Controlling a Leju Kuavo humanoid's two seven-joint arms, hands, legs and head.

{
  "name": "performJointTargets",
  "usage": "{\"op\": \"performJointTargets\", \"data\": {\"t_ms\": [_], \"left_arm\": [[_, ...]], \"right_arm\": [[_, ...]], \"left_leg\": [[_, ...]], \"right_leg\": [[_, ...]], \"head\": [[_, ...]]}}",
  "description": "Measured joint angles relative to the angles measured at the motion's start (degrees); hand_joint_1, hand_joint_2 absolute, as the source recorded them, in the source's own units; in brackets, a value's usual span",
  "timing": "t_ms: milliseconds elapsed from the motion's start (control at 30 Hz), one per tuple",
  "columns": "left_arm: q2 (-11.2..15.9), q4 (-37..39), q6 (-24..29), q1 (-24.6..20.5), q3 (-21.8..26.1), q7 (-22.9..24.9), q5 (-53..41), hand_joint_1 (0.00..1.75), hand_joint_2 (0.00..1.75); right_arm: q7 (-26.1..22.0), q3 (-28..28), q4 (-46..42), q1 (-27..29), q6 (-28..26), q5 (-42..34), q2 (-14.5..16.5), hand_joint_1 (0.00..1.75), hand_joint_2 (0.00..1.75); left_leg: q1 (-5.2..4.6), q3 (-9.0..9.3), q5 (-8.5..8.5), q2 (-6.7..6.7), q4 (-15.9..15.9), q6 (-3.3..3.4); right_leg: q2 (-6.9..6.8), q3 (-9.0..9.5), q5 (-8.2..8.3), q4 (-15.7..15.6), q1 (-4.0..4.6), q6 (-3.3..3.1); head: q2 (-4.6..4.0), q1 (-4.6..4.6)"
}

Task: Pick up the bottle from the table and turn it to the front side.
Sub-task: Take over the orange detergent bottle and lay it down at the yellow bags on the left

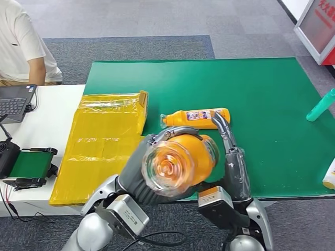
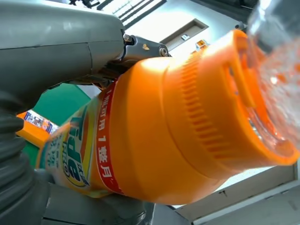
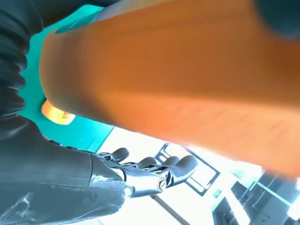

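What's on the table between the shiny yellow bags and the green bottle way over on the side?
In the head view, a small orange bottle lies on the green mat, between the yellow bags and the green bottle.

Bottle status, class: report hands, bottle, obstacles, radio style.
Left hand grips orange bottle, lifted off the mat, clear cap toward head camera. Right hand beside it, fingers extended, contact unclear. Second bottle lies on mat behind.

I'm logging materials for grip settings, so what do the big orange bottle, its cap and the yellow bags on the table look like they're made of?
Big orange bottle: looks like opaque glossy moulded plastic, with a printed film label. Cap: clear plastic, apparently; orange shows through it. Yellow bags: thin shiny plastic film, judging by the creases and glare.
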Motion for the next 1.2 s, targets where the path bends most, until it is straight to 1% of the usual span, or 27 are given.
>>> {"op": "performJointTargets", "data": {"t_ms": [133, 200, 367, 433, 533, 600, 667, 700, 800, 867, 1000, 1100, 1200], "left_arm": [[0.0, 0.0, 0.9, 0.6, 1.0, 0.0, -0.4, 1.75, 1.75], [0.0, 0.0, 1.8, 1.5, 2.6, 0.3, -1.2, 1.75, 1.75], [-0.1, 0.0, -0.5, 6.2, 9.9, 0.8, 1.3, 1.75, 1.75], [-0.1, 0.2, -0.2, 7.5, 12.8, 0.4, -0.4, 1.75, 1.75], [-0.2, 0.3, 3.2, 8.5, 15.6, -0.2, -9.4, 1.75, 1.75], [-0.1, 0.4, 5.9, 8.8, 16.5, 0.2, -19.0, 1.75, 1.75], [-0.1, 0.5, 7.5, 9.0, 17.4, 1.2, -28.1, 1.75, 1.75], [-0.1, 0.7, 7.8, 9.2, 17.9, 1.4, -31.0, 1.75, 1.75], [-0.1, 1.5, 8.7, 9.7, 19.5, 1.6, -36.5, 1.75, 1.75], [-0.1, 2.3, 9.7, 9.8, 20.6, 2.4, -41.9, 1.75, 1.75], [-0.1, 5.0, 11.5, 10.5, 24.9, 3.9, -52.5, 1.75, 1.75], [0.0, 6.3, 11.1, 10.7, 28.8, 4.5, -58.3, 1.75, 1.75], [0.0, 7.0, 9.5, 10.4, 31.6, 5.1, -61.8, 1.75, 1.75]], "right_arm": [[0.1, -1.3, -1.1, 0.9, 0.4, -0.7, 0.3, 0.00, 1.75], [0.1, -2.5, -2.0, 1.4, 0.4, -1.2, 0.5, 0.00, 1.75], [0.1, -5.8, -3.5, 1.6, 0.7, -2.3, 1.0, 0.00, 1.75], [-0.2, -6.5, -3.6, 1.6, 0.7, -2.7, 1.3, 0.00, 1.75], [-0.6, -7.2, -4.2, 1.8, 0.6, -3.0, 1.8, 0.00, 1.75], [-0.9, -7.6, -5.1, 2.1, 0.4, -2.9, 2.1, 0.00, 1.75], [-1.1, -7.8, -6.3, 2.6, 0.3, -2.9, 2.3, 0.00, 1.75], [-1.2, -7.8, -7.0, 2.9, 0.2, -2.9, 2.4, 0.00, 1.75], [-1.3, -8.1, -8.6, 3.6, 0.3, -2.8, 2.6, 0.00, 1.75], [-1.5, -8.5, -9.7, 4.1, 0.3, -2.2, 2.7, 0.00, 1.75], [-2.2, -10.2, -13.2, 5.7, 0.8, -1.7, 2.9, 0.00, 1.75], [-2.9, -11.8, -15.6, 6.4, 1.8, -2.4, 3.1, 0.00, 1.75], [-3.2, -12.9, -16.7, 6.5, 2.6, -2.8, 3.3, 0.00, 1.75]], "left_leg": [[0.00, -0.01, -0.01, 0.00, 0.0, 0.00], [0.00, -0.01, -0.01, 0.00, 0.0, 0.00], [0.00, -0.01, -0.02, 0.01, 0.0, -0.01], [0.00, -0.01, -0.01, 0.00, 0.0, -0.01], [0.00, -0.02, -0.01, 0.00, 0.0, -0.01], [0.00, -0.02, -0.01, 0.00, 0.0, 0.00], [0.00, -0.03, -0.03, 0.00, 0.0, 0.00], [0.00, -0.03, -0.03, 0.00, 0.0, 0.01], [0.00, -0.04, -0.04, 0.00, 0.0, 0.01], [0.00, -0.04, -0.04, 0.00, 0.0, 0.01], [0.00, -0.04, -0.06, 0.00, 0.0, -0.01], [0.01, -0.04, -0.05, 0.00, 0.0, -0.02], [0.01, -0.04, -0.05, 0.00, 0.0, -0.01]], "right_leg": [[0.00, 0.00, 0.00, 0.0, 0.00, 0.00], [0.00, 0.00, -0.01, 0.0, 0.00, 0.00], [0.01, -0.03, -0.01, 0.0, 0.00, -0.01], [0.01, -0.04, -0.01, 0.0, 0.01, -0.01], [0.00, -0.05, -0.02, 0.0, 0.01, -0.01], [0.00, -0.04, -0.02, 0.0, 0.00, -0.01], [0.00, -0.04, -0.02, 0.0, 0.00, 0.00], [0.01, -0.05, -0.03, 0.0, -0.01, 0.00], [0.00, -0.05, -0.04, 0.0, 0.00, 0.00], [0.00, -0.05, -0.05, 0.0, 0.00, 0.00], [0.01, -0.07, -0.06, 0.0, 0.01, -0.01], [0.01, -0.08, -0.06, 0.0, 0.01, -0.02], [0.01, -0.07, -0.06, 0.0, 0.01, -0.01]], "head": [[0.00, 0.00], [0.00, -0.01], [0.00, 0.00], [0.00, -0.01], [-0.01, 0.00], [-0.01, 0.01], [-0.01, 0.01], [0.00, 0.00], [0.00, 0.00], [-0.01, 0.00], [-0.01, 0.00], [0.00, -0.01], [0.00, 0.00]]}}
